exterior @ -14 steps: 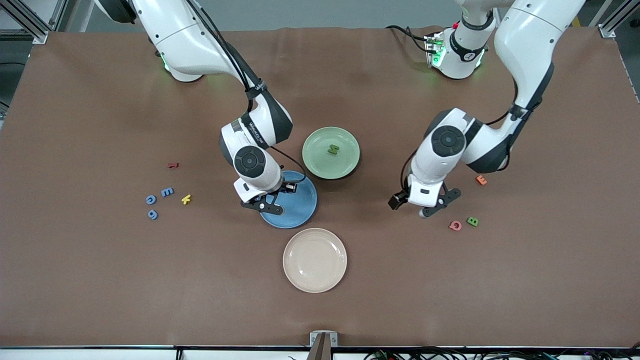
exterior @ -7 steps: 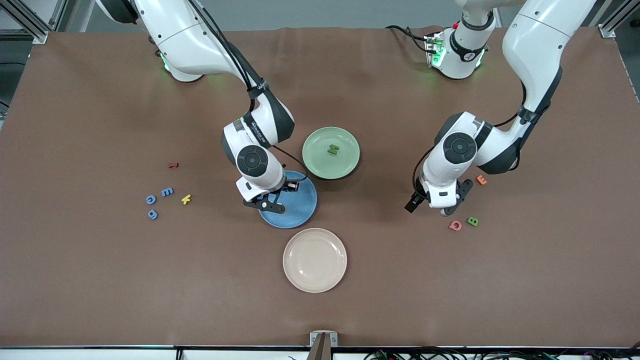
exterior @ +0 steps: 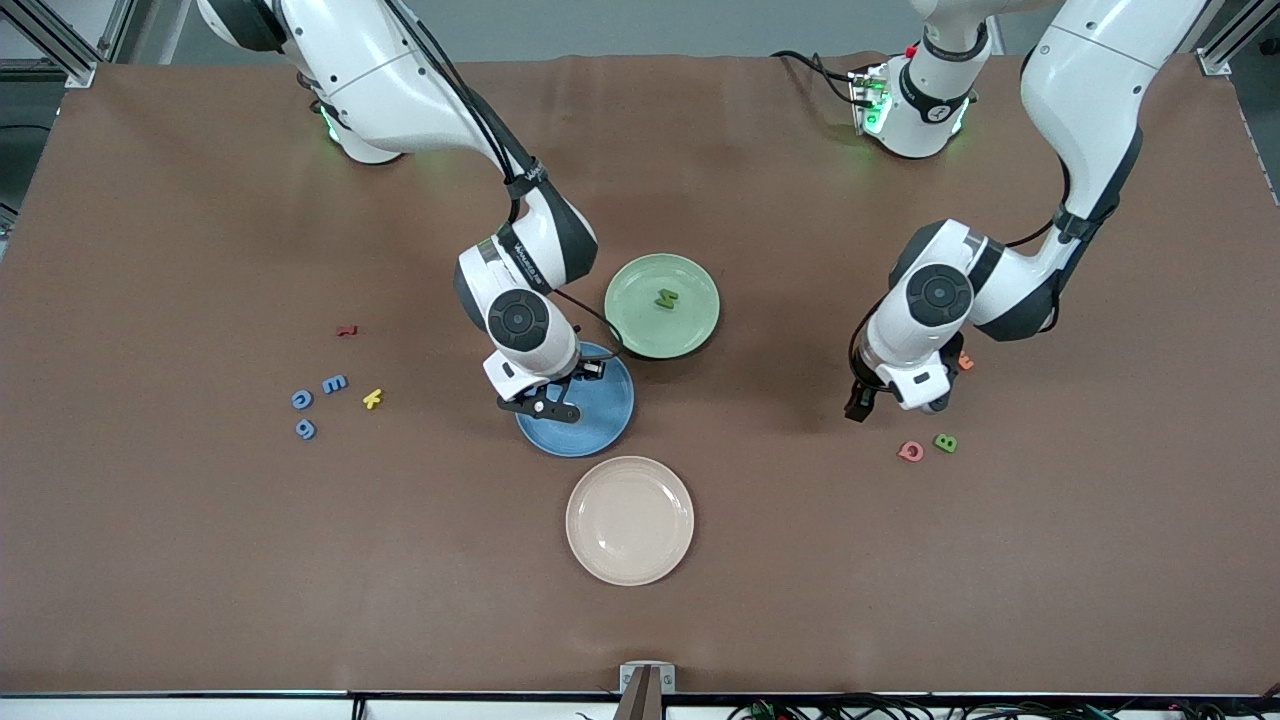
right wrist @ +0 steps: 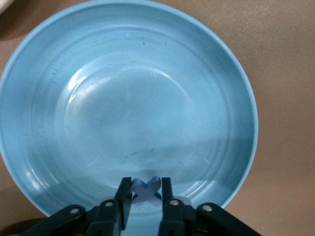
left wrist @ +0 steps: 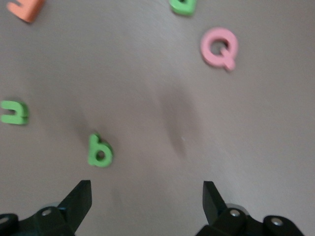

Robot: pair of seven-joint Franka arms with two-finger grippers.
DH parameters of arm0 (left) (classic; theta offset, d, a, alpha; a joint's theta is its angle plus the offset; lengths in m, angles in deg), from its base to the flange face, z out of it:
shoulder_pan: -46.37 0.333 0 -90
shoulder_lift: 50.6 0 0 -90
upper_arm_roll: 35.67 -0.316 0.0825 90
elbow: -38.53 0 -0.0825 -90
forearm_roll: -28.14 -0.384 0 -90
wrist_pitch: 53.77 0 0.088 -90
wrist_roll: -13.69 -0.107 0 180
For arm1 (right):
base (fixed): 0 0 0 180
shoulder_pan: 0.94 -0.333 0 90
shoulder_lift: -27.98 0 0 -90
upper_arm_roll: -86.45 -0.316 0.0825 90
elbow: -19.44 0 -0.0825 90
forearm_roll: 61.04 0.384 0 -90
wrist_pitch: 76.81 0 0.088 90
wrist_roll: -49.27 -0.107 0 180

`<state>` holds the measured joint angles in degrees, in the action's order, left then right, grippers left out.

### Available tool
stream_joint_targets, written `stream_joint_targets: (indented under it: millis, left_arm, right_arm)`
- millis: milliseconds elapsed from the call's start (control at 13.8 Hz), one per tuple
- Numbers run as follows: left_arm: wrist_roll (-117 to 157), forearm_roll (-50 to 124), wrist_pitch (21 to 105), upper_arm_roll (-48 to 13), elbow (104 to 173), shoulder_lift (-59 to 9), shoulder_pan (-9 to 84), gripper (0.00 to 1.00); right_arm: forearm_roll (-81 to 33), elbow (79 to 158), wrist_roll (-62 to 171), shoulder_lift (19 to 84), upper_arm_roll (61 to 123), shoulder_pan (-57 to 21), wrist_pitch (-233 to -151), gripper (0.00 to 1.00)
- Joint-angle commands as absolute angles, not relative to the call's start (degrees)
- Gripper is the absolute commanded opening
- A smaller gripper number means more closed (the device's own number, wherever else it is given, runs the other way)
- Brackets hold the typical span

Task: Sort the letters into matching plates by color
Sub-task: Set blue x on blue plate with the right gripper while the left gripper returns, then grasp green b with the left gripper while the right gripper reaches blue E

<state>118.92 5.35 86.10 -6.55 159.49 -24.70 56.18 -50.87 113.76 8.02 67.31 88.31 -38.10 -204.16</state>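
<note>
Brown desk (exterior: pixel 200 560) carries three plates near its middle. The blue plate (exterior: pixel 605 425) sits between the green plate (exterior: pixel 640 335), which is farther from the front camera, and the cream plate (exterior: pixel 630 520), which is nearer.

The right end effector (exterior: pixel 545 405) hangs over the blue plate. In the right wrist view its fingers pinch a small blue letter (right wrist: pixel 146 192) upright above the plate's basin, close to the rim. The drop seems to turn on this: the plate lies straight below the letter, so letting go should be enough, though the rim is close.

The left end effector (left wrist: pixel 145 189) is spread wide over bare desk toward the left arm's end. A green b (left wrist: pixel 100 151) lies flat just ahead of it, off toward one finger and not centred, so a sideways shift looks needed before any descent.

One green letter (exterior: pixel 666 298) already lies in the green plate. Three blue letters (exterior: pixel 306 429) wait toward the right arm's end, beside a yellow k (exterior: pixel 372 398).
</note>
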Motion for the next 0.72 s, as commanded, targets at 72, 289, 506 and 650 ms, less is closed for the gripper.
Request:
stream_joint_targets:
  millis: [72, 289, 506, 650]
  left_arm:
    - [123.8, 4.3, 86.9, -5.8, 164.9, -29.2, 58.8, 0.99]
    - [125.0, 4.4, 92.4, -5.8, 168.1, -29.6, 59.3, 0.99]
    - [125.6, 4.4, 95.4, -5.9, 169.6, -29.5, 59.3, 0.99]
    - [125.2, 4.3, 95.4, -6.0, 169.6, -29.2, 59.2, 0.95]
  right_arm:
    - [-49.9, 113.6, 7.9, 66.7, 88.8, -37.9, -203.3, 0.95]
    - [-50.8, 113.5, 8.7, 63.2, 90.1, -36.8, -196.0, 0.99]
    - [-54.1, 114.2, 14.7, 57.8, 91.7, -33.3, -187.9, 0.99]
    - [-54.1, 117.3, 21.4, 54.5, 91.7, -29.3, -186.6, 0.99]
